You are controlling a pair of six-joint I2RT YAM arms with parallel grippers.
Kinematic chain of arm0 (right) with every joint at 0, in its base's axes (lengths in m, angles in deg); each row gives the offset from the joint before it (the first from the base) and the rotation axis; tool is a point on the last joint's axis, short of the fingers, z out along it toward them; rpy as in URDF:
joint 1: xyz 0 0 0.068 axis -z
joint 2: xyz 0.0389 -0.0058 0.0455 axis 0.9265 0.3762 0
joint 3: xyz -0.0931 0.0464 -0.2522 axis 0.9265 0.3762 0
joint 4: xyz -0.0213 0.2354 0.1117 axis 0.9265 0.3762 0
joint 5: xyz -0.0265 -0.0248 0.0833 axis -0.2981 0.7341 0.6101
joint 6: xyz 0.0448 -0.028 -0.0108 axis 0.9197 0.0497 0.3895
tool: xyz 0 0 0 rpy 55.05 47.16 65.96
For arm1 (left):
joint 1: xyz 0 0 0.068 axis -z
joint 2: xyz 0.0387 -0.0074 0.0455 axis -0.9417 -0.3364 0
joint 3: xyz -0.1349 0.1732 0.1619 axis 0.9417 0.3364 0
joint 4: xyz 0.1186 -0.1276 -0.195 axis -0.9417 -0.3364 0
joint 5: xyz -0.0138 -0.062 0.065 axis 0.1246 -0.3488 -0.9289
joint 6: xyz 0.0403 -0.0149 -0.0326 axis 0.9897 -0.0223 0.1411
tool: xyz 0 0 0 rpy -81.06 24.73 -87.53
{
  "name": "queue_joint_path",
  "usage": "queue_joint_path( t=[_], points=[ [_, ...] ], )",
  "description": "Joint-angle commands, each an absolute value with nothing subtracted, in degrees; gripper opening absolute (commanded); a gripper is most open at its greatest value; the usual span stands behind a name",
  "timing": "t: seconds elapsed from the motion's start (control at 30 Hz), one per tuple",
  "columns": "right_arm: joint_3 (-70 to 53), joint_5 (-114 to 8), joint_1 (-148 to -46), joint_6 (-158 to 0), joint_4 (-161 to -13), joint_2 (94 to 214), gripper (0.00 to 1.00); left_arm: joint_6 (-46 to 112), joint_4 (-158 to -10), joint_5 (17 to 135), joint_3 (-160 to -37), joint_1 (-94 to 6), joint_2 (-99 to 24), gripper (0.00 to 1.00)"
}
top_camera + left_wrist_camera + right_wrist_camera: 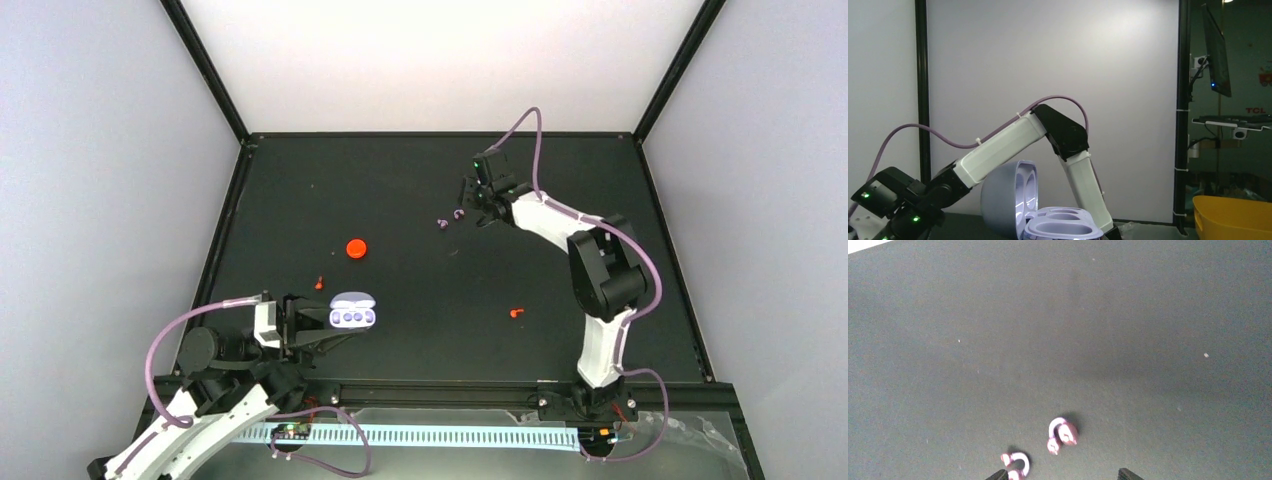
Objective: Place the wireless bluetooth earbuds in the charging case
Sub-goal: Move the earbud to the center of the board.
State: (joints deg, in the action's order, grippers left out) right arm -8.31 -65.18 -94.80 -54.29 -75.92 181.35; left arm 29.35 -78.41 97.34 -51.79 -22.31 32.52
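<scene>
left pincer grips open charging case near front edge | right pincer wide, earbuds just ahead

White-and-black left arm folded low at near-left corner, wrist held level. Left pincer pointed rightward, closed on pale lavender oval charging case. White-and-black right arm stretched toward far side, forearm angled left. Right pincer tipped downward, jaws spread apart.
</scene>
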Motion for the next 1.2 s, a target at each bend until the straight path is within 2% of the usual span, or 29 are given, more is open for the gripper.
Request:
queue_joint_path(
  t=[0.0, 0.2, 0.47, 1.17],
  points=[
    [-14.38, -64.90, -94.12, -53.32, -75.04, 186.16, 0.55, 31.00, -81.75, 95.76, -52.56, -22.18, 34.67, 0.02],
    [-21.50, -63.37, -92.08, -52.34, -71.34, 193.11, 0.55, 32.54, -84.00, 95.37, -53.05, -22.17, 34.92, 0.02],
    [-29.94, -61.17, -91.75, -51.21, -66.03, 200.23, 0.49, 33.98, -85.45, 94.69, -53.10, -22.18, 34.86, 0.01],
    [-29.23, -60.60, -91.71, -53.68, -64.90, 200.94, 0.48, 32.89, -84.26, 91.42, -52.48, -22.13, 35.65, 0.02]
  ],
)
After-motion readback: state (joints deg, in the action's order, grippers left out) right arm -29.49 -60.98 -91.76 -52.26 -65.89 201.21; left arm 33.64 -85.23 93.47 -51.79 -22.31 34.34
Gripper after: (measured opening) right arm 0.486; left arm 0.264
